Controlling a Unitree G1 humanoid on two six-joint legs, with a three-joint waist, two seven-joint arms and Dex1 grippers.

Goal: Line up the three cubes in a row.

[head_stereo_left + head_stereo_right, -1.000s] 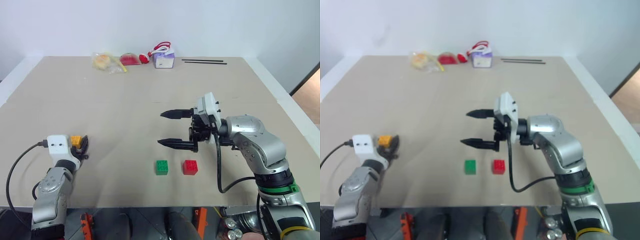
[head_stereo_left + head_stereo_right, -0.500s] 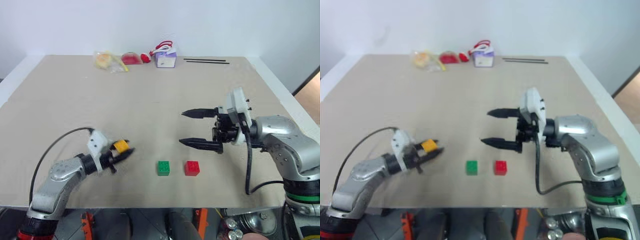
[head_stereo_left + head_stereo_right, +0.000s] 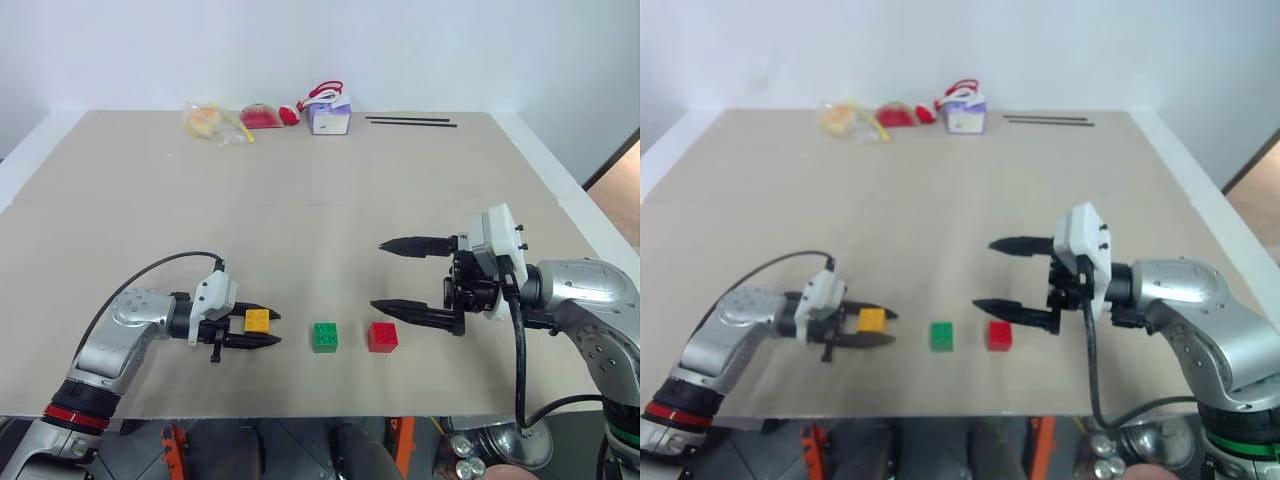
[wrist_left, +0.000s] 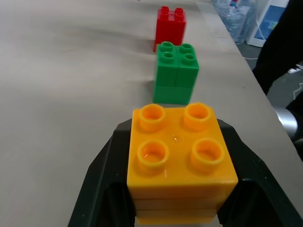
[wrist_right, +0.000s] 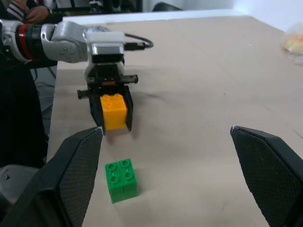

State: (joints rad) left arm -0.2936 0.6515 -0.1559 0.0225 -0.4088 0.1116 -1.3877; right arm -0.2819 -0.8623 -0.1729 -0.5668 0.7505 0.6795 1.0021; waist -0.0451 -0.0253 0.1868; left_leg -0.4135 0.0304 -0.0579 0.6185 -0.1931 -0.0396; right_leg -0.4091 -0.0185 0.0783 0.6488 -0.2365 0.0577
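Left eye view: left gripper (image 3: 262,332) is clamped on the orange-yellow cube (image 3: 257,320), near the table's (image 3: 300,200) front edge, just beside the green cube (image 3: 324,336); the red cube (image 3: 382,336) sits just past it. Looks like the placing step: last cube needs setting down in line with those two, studs up, then release. Right gripper (image 3: 395,275) hangs wide open and empty beside the red cube. No readable writing or brand anywhere.

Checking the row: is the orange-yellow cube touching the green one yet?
No, the orange-yellow cube, gripped in the left claw, sits apart from the green cube.
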